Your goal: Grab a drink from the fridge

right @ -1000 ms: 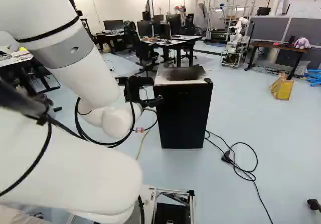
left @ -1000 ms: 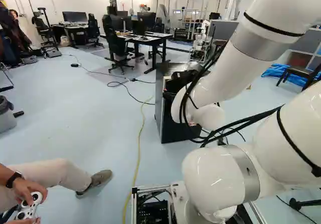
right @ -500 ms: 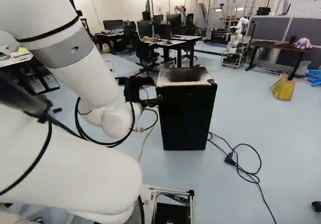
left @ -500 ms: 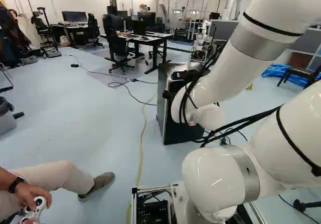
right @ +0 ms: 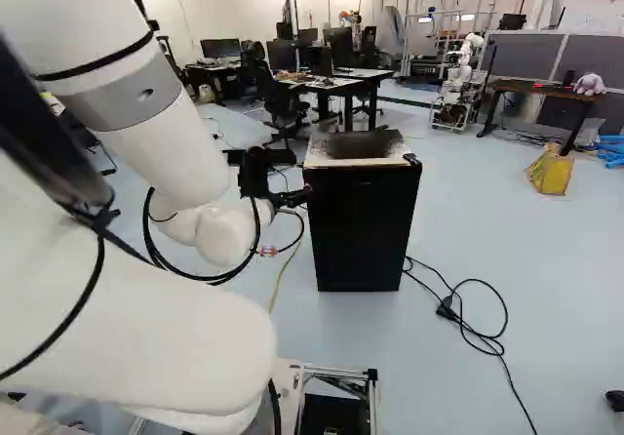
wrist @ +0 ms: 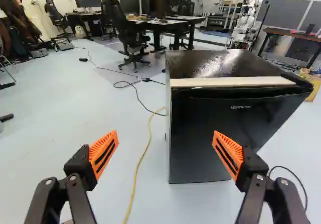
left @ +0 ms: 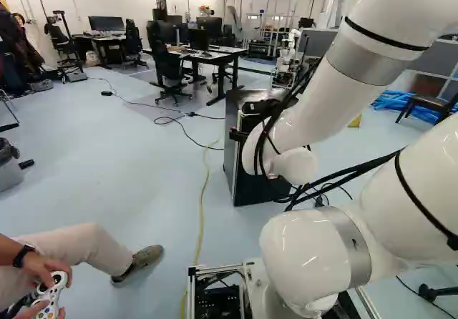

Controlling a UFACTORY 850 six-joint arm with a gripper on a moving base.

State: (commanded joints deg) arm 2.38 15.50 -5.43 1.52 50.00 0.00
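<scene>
Though wide apart, two jaws, one black fridge (right: 361, 225) ahead.

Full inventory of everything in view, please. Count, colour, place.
Fridge: 1, black, ahead of the gripper
Yellow cable: 1, yellow, floor beside fridge
Black cables: several, black, floor around fridge
Desks: at least 3, white or brown tops, beyond fridge
Monitors: several, black, on desks
Office chairs: several, black, by desks
Another robot: 1, white, beyond fridge
Bag-like object: 1, yellow, floor, right of right base view
Bin: 1, grey, left edge of left base view
Controller: 1, white, lower left of left base view
Arm: 1, white, rising from base
Gripper: 1, black and orange, near fridge, jaws open
</scene>
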